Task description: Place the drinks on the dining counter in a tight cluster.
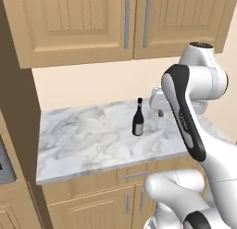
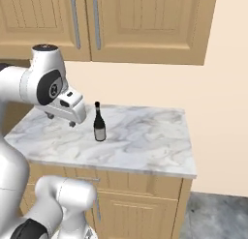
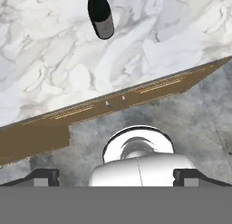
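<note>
Marble counter [image 1: 88, 140] under tan wall cabinets [image 1: 83, 24], with one wine bottle [image 1: 138, 117] standing on it and our gripper [image 3: 116, 174] wide open, holding nothing.

We judge this to be the fetching step: the wine bottle stands upright near the middle of this short counter, which is not the dining counter, so it must first be picked up. In the side cameras our hand [image 2: 68, 109] hovers above the counter, just beside the bottle and a little higher than its shoulder, not touching it. In the hand camera the bottle [image 3: 100, 14] sits at the far top edge, well away from the two fingertips [image 3: 43, 177] at the bottom. Next we need to lower the hand, line it up with the bottle's body, bring the fingers to either side, and close.
</note>
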### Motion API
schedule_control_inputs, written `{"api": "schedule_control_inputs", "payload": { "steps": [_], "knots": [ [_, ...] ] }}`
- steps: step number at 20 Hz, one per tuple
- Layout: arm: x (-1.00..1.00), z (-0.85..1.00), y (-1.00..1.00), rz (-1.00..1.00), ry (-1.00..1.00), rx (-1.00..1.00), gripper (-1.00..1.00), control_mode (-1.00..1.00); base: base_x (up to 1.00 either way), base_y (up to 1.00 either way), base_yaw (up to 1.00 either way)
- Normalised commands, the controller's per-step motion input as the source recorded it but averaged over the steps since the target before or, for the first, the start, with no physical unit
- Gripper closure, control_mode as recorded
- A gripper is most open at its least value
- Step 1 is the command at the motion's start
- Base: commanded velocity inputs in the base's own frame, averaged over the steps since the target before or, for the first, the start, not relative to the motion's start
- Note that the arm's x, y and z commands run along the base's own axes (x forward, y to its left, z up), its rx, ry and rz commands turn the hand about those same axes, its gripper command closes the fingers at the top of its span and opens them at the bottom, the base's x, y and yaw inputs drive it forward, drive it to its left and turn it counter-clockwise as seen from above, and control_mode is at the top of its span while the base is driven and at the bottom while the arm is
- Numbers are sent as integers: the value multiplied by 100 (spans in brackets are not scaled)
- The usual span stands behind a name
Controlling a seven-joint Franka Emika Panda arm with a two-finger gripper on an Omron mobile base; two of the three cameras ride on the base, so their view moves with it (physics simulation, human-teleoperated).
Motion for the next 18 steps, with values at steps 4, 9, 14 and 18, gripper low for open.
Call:
{"api": "schedule_control_inputs", "payload": {
  "steps": [4, 9, 14, 18],
  "knots": [
    [0, 0, 0, 0, 0, 0, -100, 100, 90, 5, -3],
    [0, 0, 0, 0, 0, 0, -100, 100, 82, -42, 11],
    [0, 0, 0, 0, 0, 0, -100, 100, 35, -20, 5],
    [0, 0, 0, 0, 0, 0, -100, 100, 0, 0, 0]
  ]
}}
